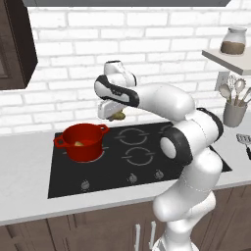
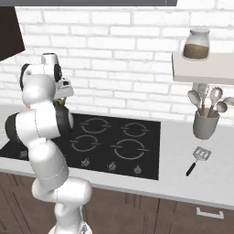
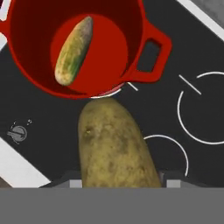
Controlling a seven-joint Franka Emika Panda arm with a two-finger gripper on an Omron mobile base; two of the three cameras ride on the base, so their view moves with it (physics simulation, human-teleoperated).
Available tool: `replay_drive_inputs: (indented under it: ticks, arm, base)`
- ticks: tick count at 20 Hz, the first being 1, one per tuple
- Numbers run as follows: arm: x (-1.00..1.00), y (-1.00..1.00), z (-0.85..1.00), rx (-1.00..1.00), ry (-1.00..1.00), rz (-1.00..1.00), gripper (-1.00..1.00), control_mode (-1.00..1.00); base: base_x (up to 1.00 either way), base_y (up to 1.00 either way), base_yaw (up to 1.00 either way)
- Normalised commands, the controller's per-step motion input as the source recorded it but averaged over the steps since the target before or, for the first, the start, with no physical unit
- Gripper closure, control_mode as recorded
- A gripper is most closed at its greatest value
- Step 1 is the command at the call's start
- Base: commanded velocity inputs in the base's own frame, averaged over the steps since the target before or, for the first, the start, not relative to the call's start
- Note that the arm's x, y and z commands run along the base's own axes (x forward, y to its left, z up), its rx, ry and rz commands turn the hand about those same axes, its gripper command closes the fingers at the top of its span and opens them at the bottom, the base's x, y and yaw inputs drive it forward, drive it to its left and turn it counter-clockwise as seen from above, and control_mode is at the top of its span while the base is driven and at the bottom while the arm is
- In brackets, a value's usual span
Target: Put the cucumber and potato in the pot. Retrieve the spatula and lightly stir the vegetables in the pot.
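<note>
While claw (image 1: 113,115) grips potato (image 3: 116,144) | blk cooktop (image 1: 147,162) | wht brick wall (image 2: 123,59)

- You have the pot (image 1: 84,141) standing on the left burner of the cooktop (image 1: 142,162), with the cucumber (image 3: 73,50) lying inside it on its floor.
- The potato (image 1: 117,116) hangs in the gripper (image 1: 112,115) above the cooktop, just to the right of the pot and higher than its rim; in the hand view it sits between the fingers, beside the pot's near handle.
- To the right of the cooktop, the spatula (image 2: 197,160) lies flat on the counter (image 2: 192,183), in front of the utensil cup (image 2: 204,124).
- Above the cup, a jar (image 2: 196,44) stands on the wall shelf (image 2: 203,68).
</note>
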Motion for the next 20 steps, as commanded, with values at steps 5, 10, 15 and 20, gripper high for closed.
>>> replay_drive_inputs:
  ticks: [5, 10, 15, 20]
  arm:
    - [0.26, 0.86, -0.36, 0.10, -0.01, -0.04, 1.00, -1.00]
    - [0.35, 0.94, -0.65, 0.02, 0.05, -0.10, 1.00, -1.00]
    - [0.44, 0.48, -0.73, -0.01, 0.05, -0.15, 1.00, -1.00]
    - [0.15, 0.23, -0.37, 0.00, 0.00, -0.15, 1.00, -1.00]
  base:
    - [0.00, 0.00, 0.00]
    - [0.00, 0.00, 0.00]
    - [0.00, 0.00, 0.00]
    - [0.00, 0.00, 0.00]
